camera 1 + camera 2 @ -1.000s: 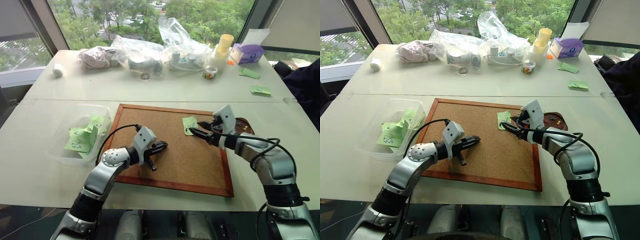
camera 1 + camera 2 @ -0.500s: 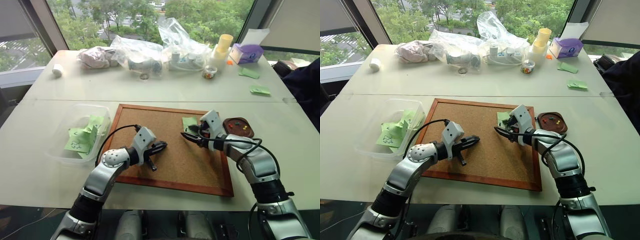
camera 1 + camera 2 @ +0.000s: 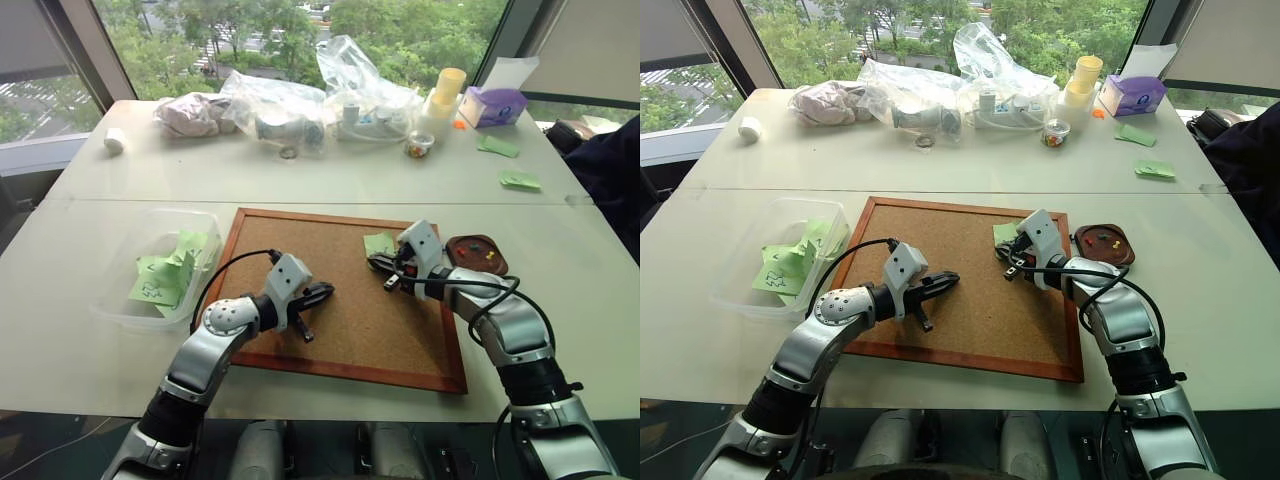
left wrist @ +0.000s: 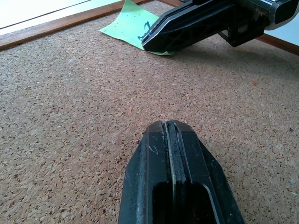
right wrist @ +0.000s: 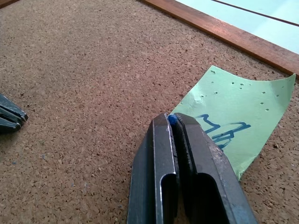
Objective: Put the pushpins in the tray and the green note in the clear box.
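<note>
The green note (image 3: pixel 379 243) lies on the corkboard (image 3: pixel 340 325) near its far right corner. My right gripper (image 3: pixel 373 262) rests at the note's near edge, shut on a tiny blue pushpin (image 5: pixel 172 119) whose head shows between the fingertips. Just right of the board stands the dark reddish tray (image 3: pixel 462 243) with red and yellow pushpins (image 3: pixel 487 257) in it. Over the board's left half my left gripper (image 3: pixel 329 291) is shut and holds nothing. The clear box (image 3: pixel 128 300) stands left of the board with several green notes inside.
Soft plastic bags (image 3: pixel 300 105), stacked cups (image 3: pixel 447 92) and a purple tissue box (image 3: pixel 495 105) line the table's far side. Two loose green notes (image 3: pixel 520 180) lie at the far right. A person's dark sleeve (image 3: pixel 615 170) shows at the right edge.
My right gripper's fingers, open before, have closed at the note's near edge after the hand shifted left toward it. The left arm has kept still.
</note>
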Controlling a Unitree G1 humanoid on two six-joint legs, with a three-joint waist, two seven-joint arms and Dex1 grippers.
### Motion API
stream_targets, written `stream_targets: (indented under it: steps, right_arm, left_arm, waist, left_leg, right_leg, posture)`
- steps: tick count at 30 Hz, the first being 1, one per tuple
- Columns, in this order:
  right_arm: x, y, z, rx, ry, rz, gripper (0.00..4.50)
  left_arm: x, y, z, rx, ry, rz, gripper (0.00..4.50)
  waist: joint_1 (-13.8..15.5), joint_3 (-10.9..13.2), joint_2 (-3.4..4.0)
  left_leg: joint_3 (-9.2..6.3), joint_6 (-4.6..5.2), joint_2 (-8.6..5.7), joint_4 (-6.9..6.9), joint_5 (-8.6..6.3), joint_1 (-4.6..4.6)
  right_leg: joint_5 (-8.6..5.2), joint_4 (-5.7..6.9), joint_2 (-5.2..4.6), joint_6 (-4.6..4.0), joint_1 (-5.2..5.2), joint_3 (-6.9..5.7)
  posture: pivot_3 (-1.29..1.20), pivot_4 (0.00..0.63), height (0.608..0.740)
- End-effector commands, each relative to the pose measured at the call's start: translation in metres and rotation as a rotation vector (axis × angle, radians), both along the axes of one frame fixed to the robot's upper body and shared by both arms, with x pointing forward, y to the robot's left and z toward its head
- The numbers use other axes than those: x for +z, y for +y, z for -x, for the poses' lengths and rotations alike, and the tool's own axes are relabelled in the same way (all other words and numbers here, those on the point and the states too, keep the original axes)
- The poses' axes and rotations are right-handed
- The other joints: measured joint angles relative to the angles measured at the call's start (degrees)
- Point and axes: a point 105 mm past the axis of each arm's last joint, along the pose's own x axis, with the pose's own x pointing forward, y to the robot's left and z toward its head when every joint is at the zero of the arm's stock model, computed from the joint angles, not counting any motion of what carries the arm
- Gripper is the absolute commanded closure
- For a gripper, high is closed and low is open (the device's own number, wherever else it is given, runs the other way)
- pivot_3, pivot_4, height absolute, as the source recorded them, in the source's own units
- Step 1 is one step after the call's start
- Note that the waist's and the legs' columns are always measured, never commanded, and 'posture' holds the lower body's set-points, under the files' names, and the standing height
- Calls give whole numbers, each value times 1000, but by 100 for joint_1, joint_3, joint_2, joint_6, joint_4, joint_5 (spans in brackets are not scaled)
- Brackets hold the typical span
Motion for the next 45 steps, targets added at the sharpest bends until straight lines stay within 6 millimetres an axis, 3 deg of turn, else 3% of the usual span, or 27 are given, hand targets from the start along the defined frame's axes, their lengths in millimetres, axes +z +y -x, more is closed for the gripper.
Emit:
stream_targets:
  steps: [1,4,8,15,18,21,25,26,32,42,45]
  right_arm:
    - [49,3,6,52,-139,-32,4397]
    - [66,4,16,94,-166,-18,4397]
    - [69,10,35,176,-159,12,4397]
    - [73,17,48,210,-159,18,4397]
    - [73,18,50,212,-160,19,4500]
    - [72,20,52,220,-166,33,4500]
    - [75,22,54,227,-183,36,4500]
    - [77,22,55,231,-190,39,4500]
    - [94,32,63,273,-243,42,4500]
    - [98,40,69,311,-246,37,4500]
    - [97,39,68,306,-244,41,4500]
  left_arm:
    - [-10,3,3,1,40,-21,4500]
    - [-10,2,2,-9,45,-22,4500]
    - [-4,6,-3,-28,33,-32,4500]
    - [55,23,-8,-188,113,96,4500]
    - [79,20,-9,-270,194,210,3552]
    - [103,18,-8,-344,254,339,2202]
    - [112,13,-28,-270,297,453,236]
    - [111,12,-37,-221,310,490,106]
    - [102,-1,-60,-67,435,653,106]
    - [94,-34,-48,-124,708,779,106]
    - [91,-35,-46,-123,719,772,921]
  waist:
    - [1,0,0]
    - [5,0,0]
    - [2,0,-1]
    - [-7,5,-6]
    - [33,6,-8]
    - [21,8,-11]
    - [5,9,-13]
    - [10,9,-14]
    - [3,15,-23]
    - [8,28,-45]
    - [7,28,-46]
  left_leg:
    - [0,0,1,0,0,0]
    - [-1,0,2,0,0,-1]
    - [-3,1,1,0,-1,-1]
    - [-2,-2,3,0,1,-15]
    - [-4,-1,-1,1,0,-16]
    - [-4,3,-6,3,-2,-18]
    - [-3,0,-11,3,0,-17]
    - [-3,-1,-11,3,1,-14]
    - [-5,-3,-14,2,2,-14]
    - [-8,-5,-15,3,3,-13]
    - [-7,-7,-15,3,4,-13]
  right_leg:
    - [0,0,0,0,-1,0]
    - [0,-1,-1,0,-1,0]
    - [0,-2,0,0,0,-1]
    - [0,2,3,-1,-20,0]
    - [0,0,1,0,-15,0]
    - [0,-3,0,1,-12,0]
    - [0,-3,5,2,-13,0]
    - [-1,-2,5,2,-10,0]
    - [0,-3,5,3,-9,-1]
    - [0,-3,5,3,-6,0]
    - [0,-3,6,3,-6,-1]
  posture:
    - [0,150,740]
    - [0,150,740]
    - [0,150,740]
    - [0,150,740]
    - [0,150,740]
    - [0,150,740]
    - [0,150,740]
    - [0,150,740]
    - [0,150,740]
    - [0,150,740]
    - [0,150,740]
